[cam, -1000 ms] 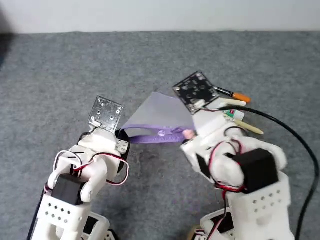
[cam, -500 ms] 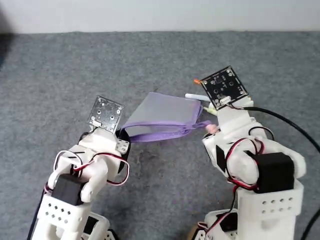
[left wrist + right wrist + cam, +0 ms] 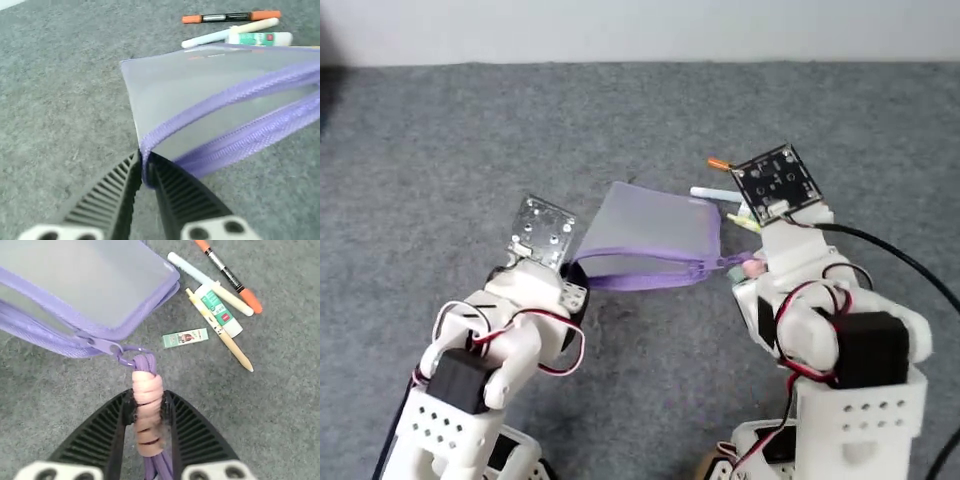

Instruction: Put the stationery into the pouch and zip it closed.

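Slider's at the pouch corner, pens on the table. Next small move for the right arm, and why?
Probably open the right gripper and drop the pull cord: the slider sits at the pouch's far corner, the left gripper pins the other end with the mouth gaping, and the stationery lies outside, unpicked.

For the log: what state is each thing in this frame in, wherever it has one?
pouch, unzipped, mouth gaping.
zipper pull cord, pinched between the right gripper's fingers.
left gripper, shut on the pouch's end.
right gripper, shut on the zipper pull cord.
orange marker, capped, lying outside the pouch.
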### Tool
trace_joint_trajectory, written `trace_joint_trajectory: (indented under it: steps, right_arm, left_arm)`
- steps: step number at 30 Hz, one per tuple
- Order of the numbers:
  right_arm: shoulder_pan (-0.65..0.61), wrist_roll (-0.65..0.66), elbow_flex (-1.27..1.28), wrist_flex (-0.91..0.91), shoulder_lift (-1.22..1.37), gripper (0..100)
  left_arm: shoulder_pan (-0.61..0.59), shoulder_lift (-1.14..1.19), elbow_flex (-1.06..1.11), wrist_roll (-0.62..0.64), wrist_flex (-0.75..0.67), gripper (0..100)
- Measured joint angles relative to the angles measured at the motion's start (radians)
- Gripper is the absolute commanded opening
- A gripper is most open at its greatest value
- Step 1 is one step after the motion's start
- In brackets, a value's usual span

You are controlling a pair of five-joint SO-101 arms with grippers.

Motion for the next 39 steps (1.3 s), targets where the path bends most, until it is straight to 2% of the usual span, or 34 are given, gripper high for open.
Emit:
trace_joint_trajectory:
  steps: [17,21,28,34,39]
  right_arm:
    - [0.003,-0.002,0.000,0.000,-0.025,0.8]
    - [0.003,-0.002,0.000,0.000,-0.025,0.8]
    - [0.003,-0.002,0.000,0.000,-0.025,0.8]
    - [0.002,-0.003,0.000,-0.029,-0.025,0.8]
    - [0.002,-0.109,0.003,-0.137,-0.025,0.8]
  left_arm:
    - [0.018,0.000,0.097,0.000,-0.153,7]
    - [0.018,0.000,0.140,0.000,-0.189,1]
    - [0.021,0.000,0.140,0.002,-0.196,1]
    - [0.021,0.000,0.025,0.002,-0.034,1]
    - [0.021,0.000,-0.123,0.002,0.138,1]
